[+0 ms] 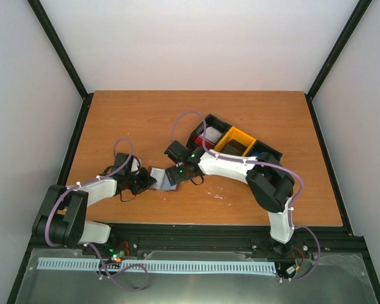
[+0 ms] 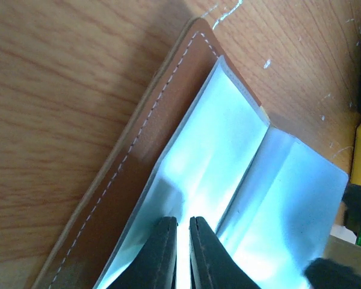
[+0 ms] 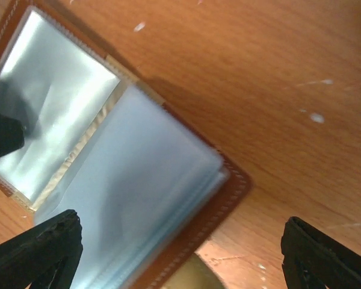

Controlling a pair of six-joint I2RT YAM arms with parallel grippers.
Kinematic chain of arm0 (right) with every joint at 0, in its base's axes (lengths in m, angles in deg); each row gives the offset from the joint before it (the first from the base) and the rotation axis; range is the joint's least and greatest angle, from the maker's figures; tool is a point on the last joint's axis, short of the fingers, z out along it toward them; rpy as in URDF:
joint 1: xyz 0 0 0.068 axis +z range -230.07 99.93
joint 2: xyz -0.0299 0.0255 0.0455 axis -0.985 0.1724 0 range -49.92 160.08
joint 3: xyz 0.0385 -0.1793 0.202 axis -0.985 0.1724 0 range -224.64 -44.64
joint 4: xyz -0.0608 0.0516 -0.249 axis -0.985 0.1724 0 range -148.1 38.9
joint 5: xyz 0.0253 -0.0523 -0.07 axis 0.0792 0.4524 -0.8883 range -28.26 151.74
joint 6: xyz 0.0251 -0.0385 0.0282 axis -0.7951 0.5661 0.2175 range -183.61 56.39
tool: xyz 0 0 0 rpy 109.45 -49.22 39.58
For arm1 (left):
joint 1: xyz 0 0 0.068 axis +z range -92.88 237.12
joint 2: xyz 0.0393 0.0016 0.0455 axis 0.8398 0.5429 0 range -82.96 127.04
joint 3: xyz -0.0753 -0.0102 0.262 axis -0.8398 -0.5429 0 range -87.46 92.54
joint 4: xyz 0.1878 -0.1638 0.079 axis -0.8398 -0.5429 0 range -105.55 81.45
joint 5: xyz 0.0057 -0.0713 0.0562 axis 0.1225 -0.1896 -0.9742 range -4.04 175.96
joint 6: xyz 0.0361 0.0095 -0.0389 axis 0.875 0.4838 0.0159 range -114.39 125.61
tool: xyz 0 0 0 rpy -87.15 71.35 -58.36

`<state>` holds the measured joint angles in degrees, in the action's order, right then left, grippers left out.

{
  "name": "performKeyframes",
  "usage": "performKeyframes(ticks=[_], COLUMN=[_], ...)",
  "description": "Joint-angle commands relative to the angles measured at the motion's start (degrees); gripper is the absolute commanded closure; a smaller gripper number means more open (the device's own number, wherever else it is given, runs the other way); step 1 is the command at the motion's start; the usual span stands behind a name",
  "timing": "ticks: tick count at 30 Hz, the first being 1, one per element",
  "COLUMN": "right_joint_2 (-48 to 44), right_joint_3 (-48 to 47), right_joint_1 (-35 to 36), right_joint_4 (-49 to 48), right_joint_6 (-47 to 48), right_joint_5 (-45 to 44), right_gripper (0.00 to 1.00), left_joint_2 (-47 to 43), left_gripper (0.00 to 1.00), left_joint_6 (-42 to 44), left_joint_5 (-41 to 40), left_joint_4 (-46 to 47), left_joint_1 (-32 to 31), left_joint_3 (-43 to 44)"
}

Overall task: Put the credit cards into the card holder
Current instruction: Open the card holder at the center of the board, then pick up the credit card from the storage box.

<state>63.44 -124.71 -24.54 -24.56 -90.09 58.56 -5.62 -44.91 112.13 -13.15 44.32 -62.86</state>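
Note:
The card holder, brown leather with a pale blue-grey inside, lies open on the table between my two grippers. In the left wrist view, my left gripper is shut with its tips pressed on a pale inner sleeve of the card holder. In the right wrist view, my right gripper is wide open and empty, hovering over the other half of the card holder. The credit cards sit in the tray: a red/white stack and dark ones. No card is in either gripper.
A black-and-yellow three-compartment tray stands behind the right arm, partly covered by it. The right arm reaches left across the table's middle. The tip of one left finger shows at the edge of the right wrist view.

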Motion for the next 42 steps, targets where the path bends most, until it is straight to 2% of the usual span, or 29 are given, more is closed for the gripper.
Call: performKeyframes(ticks=[1, 7, 11, 20, 26, 30, 34, 36, 42], right_joint_2=[-4.7, -9.7, -12.2, -15.3, -12.1, -6.2, -5.4, -6.4, -5.7], right_joint_3=[-0.4, -3.1, -5.1, -8.4, -13.0, -17.9, -15.7, -13.1, -6.8], right_joint_1=[-1.9, -4.2, -7.0, -23.0, -25.6, -27.5, -31.4, -32.1, -32.8], right_joint_4=[3.4, 5.0, 7.6, 16.3, 18.9, 22.1, 21.1, 20.0, 20.1], right_joint_6=[-3.5, -5.6, -3.1, 6.8, 18.2, 19.5, 19.8, 22.8, 32.0], right_joint_5=[2.8, 4.3, 3.3, 9.9, 10.6, 7.3, 5.8, 6.0, -2.4], right_gripper=[0.11, 0.13, 0.17, 0.21, 0.22, 0.22, 0.27, 0.28, 0.32], left_joint_2=[1.8, 1.9, 1.8, 4.2, 8.9, 9.8, 9.9, 10.4, 11.3], left_gripper=[0.91, 0.85, 0.79, 0.74, 0.75, 0.75, 0.75, 0.75, 0.75], left_joint_6=[3.3, 8.3, 11.8, 18.9, 22.2, 22.6, 23.8, 24.6, 25.1], left_joint_5=[-0.6, 2.8, 3.8, 7.8, 6.2, 5.7, 5.1, 5.0, 4.9], left_joint_4=[-4.2, -7.5, -10.7, -14.9, -15.4, -16.7, -16.8, -16.8, -16.8], left_joint_1=[0.0, 0.0, 0.0, 0.0, 0.0, 0.0, 0.0, 0.0, 0.0], left_joint_3=[2.1, 5.7, 8.7, 14.5, 16.1, 17.2, 17.7, 18.2, 18.5])
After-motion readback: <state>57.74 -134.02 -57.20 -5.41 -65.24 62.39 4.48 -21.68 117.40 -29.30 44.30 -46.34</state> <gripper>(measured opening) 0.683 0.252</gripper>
